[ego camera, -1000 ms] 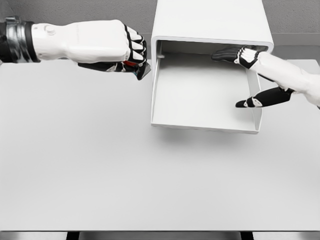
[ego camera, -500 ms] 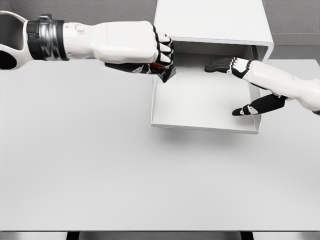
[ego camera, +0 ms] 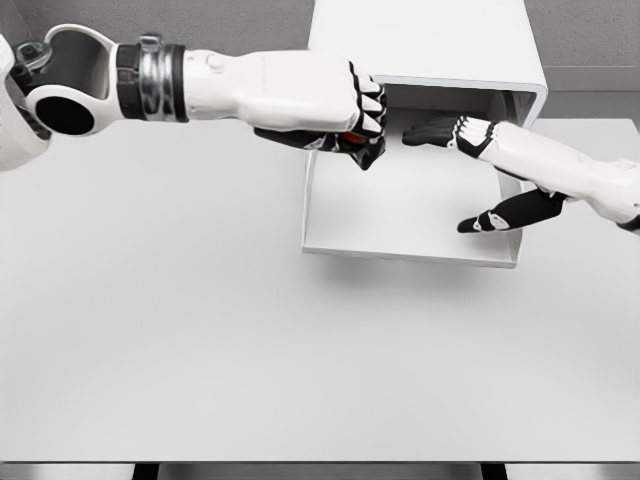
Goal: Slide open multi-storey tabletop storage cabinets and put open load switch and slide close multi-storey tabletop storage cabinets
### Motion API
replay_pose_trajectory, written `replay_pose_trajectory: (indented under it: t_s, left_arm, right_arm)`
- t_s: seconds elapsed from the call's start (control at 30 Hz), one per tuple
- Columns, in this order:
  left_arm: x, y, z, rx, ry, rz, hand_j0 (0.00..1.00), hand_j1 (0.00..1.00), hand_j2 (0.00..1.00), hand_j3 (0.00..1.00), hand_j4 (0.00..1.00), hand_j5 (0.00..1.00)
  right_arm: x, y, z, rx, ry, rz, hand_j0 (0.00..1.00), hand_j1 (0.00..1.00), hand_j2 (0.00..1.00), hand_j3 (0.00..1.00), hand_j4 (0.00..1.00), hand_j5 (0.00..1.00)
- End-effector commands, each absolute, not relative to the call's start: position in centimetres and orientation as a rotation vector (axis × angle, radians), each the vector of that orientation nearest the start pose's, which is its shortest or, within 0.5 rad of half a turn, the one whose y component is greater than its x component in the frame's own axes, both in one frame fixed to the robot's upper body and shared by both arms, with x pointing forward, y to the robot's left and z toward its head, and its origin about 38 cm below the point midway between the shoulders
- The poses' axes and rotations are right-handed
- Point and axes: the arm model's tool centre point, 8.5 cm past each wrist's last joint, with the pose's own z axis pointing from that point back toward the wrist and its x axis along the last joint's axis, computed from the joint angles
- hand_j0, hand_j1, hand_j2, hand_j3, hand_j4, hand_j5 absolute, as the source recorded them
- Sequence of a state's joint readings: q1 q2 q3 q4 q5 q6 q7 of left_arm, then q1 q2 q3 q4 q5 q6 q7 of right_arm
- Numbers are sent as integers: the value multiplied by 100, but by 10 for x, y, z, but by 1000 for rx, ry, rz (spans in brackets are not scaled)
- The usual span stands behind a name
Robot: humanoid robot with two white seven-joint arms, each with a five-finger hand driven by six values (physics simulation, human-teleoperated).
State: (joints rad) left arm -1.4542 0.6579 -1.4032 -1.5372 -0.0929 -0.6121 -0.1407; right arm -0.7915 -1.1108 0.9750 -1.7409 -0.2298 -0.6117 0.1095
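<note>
- A plain white table fills the view, a grey wall running behind its far edge; nothing lies loose on the surface.
- At the far right stands the white storage cabinet, its drawer pulled out toward the near side and showing a bare floor.
- The left hand, arm reaching in from the far left, is curled into a fist over the drawer's far-left corner — clamped on a small dark object with a glimpse of red, judged to be the load switch. Most of it is hidden in the fingers, so its long axis cannot be told.
- The switch hangs just inside the drawer's left wall, above the floor; the open tray lies directly below and to the right of it — the release looks like a short drop.
- The right hand sits inside the drawer's right half, fingers spread and holding nothing, thumb near the right wall.
- The closing push is not yet made; the right hand looks nearer the drawer front.
</note>
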Motion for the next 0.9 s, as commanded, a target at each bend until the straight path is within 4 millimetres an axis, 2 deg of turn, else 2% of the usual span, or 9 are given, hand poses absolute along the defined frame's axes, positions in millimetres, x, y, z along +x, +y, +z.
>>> replay_pose_trajectory:
  t_s: [0.0, 0.2, 0.3, 0.43, 0.57, 0.73, 0.87]
  left_arm:
    - [432, 102, 360, -155, 2044, 2423, 38, 38, 38, 38, 38, 38]
    - [437, 95, 347, -139, 2016, 2460, 38, 38, 38, 38, 38, 38]
    - [439, 84, 344, -129, 2002, 2458, 38, 38, 38, 38, 38, 38]
    - [443, 71, 334, -102, 1981, 2481, 38, 38, 38, 38, 38, 38]
    - [441, 65, 333, -85, 1978, 2473, 38, 38, 38, 38, 38, 38]
    - [446, 51, 329, -76, 1979, 2474, 38, 38, 38, 38, 38, 38]
    - [451, 49, 328, -86, 1981, 2483, 39, 39, 39, 39, 39, 39]
  right_arm:
    - [377, -286, 292, 11, -1954, 1606, 100, 100, 100, 100, 100, 100]
    - [378, -292, 299, -23, -1968, 1589, 100, 100, 100, 100, 100, 100]
    - [380, -302, 317, -94, -2000, 1575, 100, 100, 100, 100, 100, 100]
    - [380, -301, 318, -92, -2006, 1571, 100, 100, 100, 100, 100, 100]
    - [381, -298, 314, -77, -1990, 1588, 100, 100, 100, 100, 100, 100]
    - [385, -283, 321, -59, -1982, 1653, 100, 100, 100, 100, 100, 100]
    - [382, -282, 307, -28, -1945, 1662, 100, 100, 100, 100, 100, 100]
